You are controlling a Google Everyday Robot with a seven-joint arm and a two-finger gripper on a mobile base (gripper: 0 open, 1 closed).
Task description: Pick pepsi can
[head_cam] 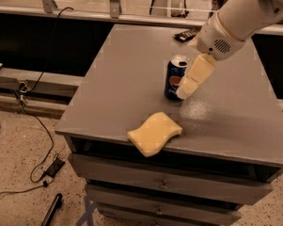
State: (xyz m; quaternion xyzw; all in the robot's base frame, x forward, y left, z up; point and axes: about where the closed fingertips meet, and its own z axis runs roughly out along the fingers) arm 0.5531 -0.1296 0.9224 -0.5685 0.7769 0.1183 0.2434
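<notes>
The pepsi can (175, 78) stands upright near the middle of the grey table (127, 84), dark blue with a round logo and a silver top. My gripper (190, 83) hangs from the white arm that reaches in from the upper right. Its cream-coloured fingers (196, 74) are right beside the can on its right side, and the near finger overlaps the can's right edge. I cannot tell if the can sits between the fingers.
A yellow wavy sponge (154, 133) lies at the table's front edge, in front of the can. A dark flat snack wrapper (185, 34) lies at the back of the table. Drawers sit under the tabletop. Cables lie on the floor at left.
</notes>
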